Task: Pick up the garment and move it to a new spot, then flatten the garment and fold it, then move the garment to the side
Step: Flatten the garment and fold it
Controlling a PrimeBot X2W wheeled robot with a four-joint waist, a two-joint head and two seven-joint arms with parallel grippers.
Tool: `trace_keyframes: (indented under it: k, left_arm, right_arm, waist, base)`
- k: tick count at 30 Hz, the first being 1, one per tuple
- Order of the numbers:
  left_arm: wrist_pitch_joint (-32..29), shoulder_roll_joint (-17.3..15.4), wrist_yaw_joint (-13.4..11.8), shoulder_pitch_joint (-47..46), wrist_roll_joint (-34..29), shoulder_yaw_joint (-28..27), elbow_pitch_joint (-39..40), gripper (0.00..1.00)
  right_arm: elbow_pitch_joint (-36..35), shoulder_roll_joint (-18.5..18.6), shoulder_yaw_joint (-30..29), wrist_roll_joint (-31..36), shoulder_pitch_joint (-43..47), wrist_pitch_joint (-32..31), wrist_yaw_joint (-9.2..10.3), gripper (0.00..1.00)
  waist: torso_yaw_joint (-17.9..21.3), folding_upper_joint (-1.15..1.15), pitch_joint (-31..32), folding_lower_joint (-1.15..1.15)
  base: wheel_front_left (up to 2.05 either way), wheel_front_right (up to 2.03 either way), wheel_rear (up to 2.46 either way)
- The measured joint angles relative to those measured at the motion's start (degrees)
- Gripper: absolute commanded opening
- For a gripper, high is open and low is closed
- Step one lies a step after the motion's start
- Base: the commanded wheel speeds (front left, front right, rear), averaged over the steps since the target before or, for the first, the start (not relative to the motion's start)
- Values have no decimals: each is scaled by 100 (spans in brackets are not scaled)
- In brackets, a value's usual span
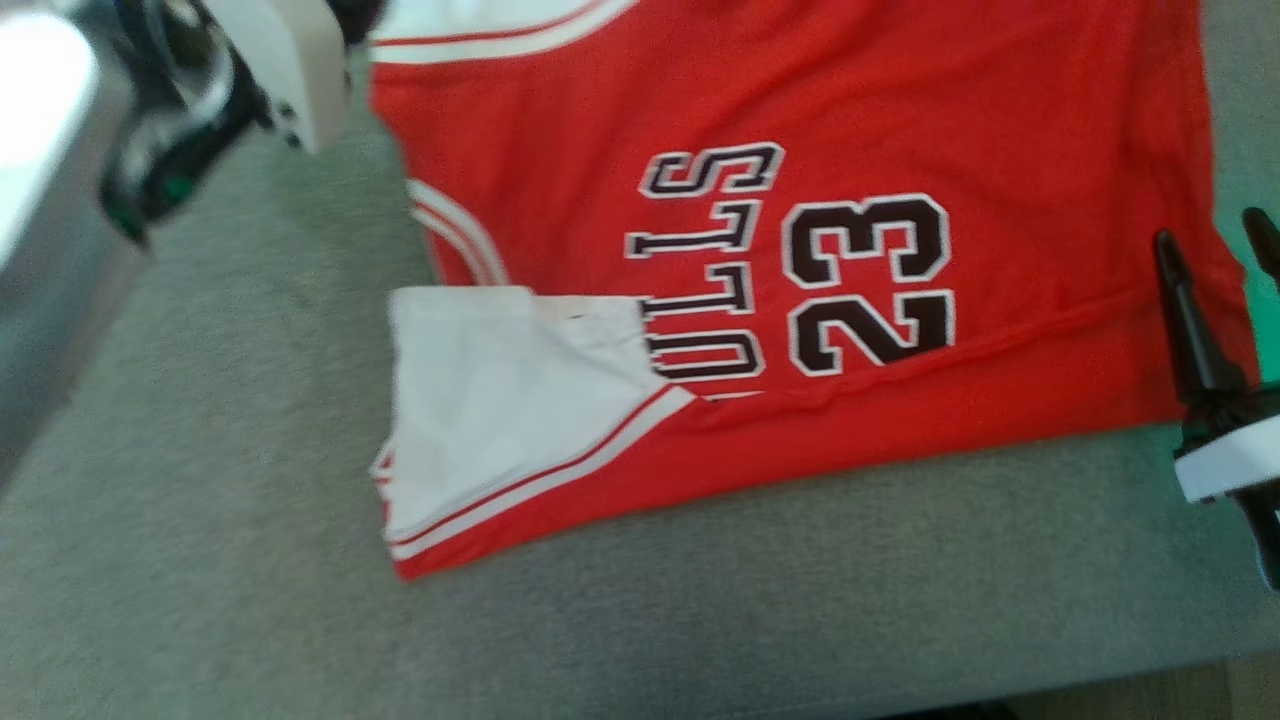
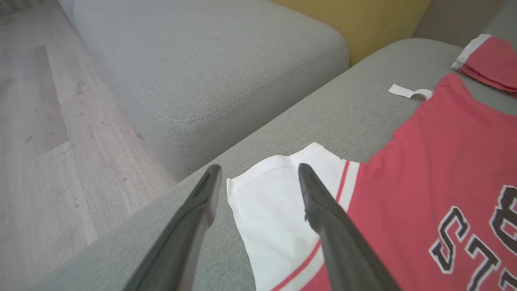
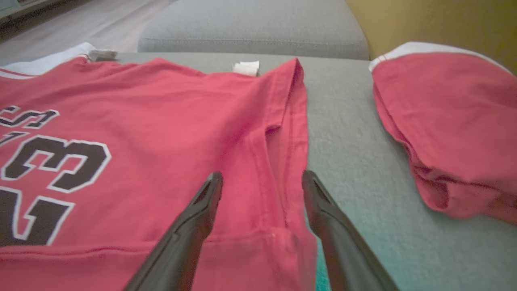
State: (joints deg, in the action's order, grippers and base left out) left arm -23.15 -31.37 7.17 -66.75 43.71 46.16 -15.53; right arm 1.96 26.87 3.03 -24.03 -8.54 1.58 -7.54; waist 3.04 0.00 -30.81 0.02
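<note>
Well, jersey (image 1: 1000,120) edge (sofa (image 1: 200,520) beyond)

- A red jersey (image 1: 1040,150) lies flat on the grey sofa cushion (image 1: 200,450), spreading from centre toward 12 and 3 o'clock.
- Its dark "23" (image 1: 868,283) sits just right of centre.
- A white sleeve (image 1: 500,400) lies at the jersey's 8 o'clock corner.
- At 3 o'clock, the right gripper (image 1: 1210,228) has its fingers spread, one crossing the jersey's edge.
- A blurred pale arm casing (image 1: 285,50) shows at 11 o'clock.

A grey sofa (image 1: 200,500) stands on a wooden floor (image 2: 48,133), a folded red garment (image 3: 452,121) on its seat.
</note>
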Motion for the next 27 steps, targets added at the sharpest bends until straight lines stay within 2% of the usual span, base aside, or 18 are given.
trace_keyframes:
  k: [5, 11, 22, 24, 27]
  left_arm:
    - [-457, -114, 41, -731, 363, 438, -516, 100]
    - [-910, -352, 42, -1283, 296, 1005, -1150, 100]
    - [-906, -557, 42, -1780, 424, 1577, -1538, 100]
    - [-914, -632, 42, -1885, 446, 1693, -1589, 73]
    - [-912, -726, 42, -1932, 490, 1781, -1662, 68]
  right_arm:
    - [172, -81, 116, -18, -116, 154, 0, 100]
    - [343, -115, 308, -33, -347, 354, 0, 100]
    - [609, -151, 599, -137, -770, 603, 0, 100]
    - [659, -163, 649, -167, -812, 633, 0, 100]
    - [743, -187, 731, -178, -882, 687, 0, 100]
  waist:
    - [368, 0, -356, 0]
    - [703, 0, -713, -1]
    - [1022, 0, -958, -2]
    - [1071, 0, -961, -2]
    - [1161, 0, -965, -2]
  base:
    - [0, 0, 0]
    - [0, 0, 0]
    - [0, 0, 0]
    - [0, 0, 0]
    - [0, 0, 0]
